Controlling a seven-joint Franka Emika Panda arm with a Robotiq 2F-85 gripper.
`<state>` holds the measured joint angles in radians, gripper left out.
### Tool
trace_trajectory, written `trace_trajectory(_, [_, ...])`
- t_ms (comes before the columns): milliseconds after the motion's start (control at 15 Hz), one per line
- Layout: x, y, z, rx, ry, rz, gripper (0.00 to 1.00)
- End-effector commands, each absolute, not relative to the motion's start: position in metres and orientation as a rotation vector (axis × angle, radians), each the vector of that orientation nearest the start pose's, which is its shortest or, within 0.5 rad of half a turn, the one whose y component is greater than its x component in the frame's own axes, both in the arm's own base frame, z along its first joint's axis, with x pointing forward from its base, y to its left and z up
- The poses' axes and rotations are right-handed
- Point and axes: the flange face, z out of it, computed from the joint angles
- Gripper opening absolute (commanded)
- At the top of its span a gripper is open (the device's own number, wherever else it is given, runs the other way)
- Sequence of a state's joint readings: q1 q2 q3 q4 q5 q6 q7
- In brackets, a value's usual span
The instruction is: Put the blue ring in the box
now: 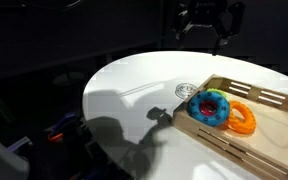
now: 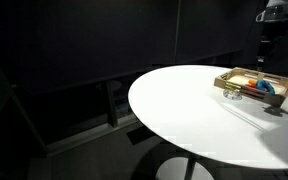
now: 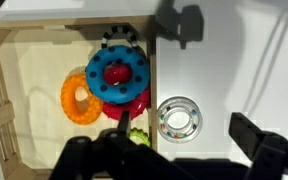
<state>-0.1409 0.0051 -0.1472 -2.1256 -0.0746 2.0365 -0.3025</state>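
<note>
Clutter shares the box [image 3: 4, 95] with the blue ring [image 3: 117, 72]: an orange ring [image 3: 79, 100] lies just beside it, a red ring [image 3: 136, 100] pokes out from under it, a black-and-white striped piece [image 3: 119, 38] sits against its far edge, and a small green bit [image 3: 139, 136] shows close to the box wall. Outside that wall, on the white desk [image 3: 264, 70], rests a clear round disc [image 3: 177, 117]. Both exterior views show the same group, the blue ring [image 1: 209, 105] stacked in the end of the box [image 1: 269, 95] closest to the disc [image 1: 187, 90], with the orange ring [image 1: 242, 118] beside it. From farther off, the box [image 2: 252, 83] is small and its contents blur together. The red patch inside the blue ring's hole cannot be told apart from the red ring below. The green bit is partly hidden behind the dark gripper [image 3: 174, 158], and what it is cannot be made out. In an exterior view the gripper [image 1: 206, 30] melts into the black background, so its outline is hard to read there. In the wrist view the jaws appear spread wide, one dark finger at each lower side, with nothing between them. The blue ring lies inside the box, ahead of the jaws and off to one side of their gap, well apart from them; the gripper hangs high over the desk.
</note>
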Motion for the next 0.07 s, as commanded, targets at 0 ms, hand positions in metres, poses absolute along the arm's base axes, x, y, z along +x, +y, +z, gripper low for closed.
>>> trace_trajectory(0, [0.5079,-0.1546,0.3991,-3.170,-0.082,0.179,1.00])
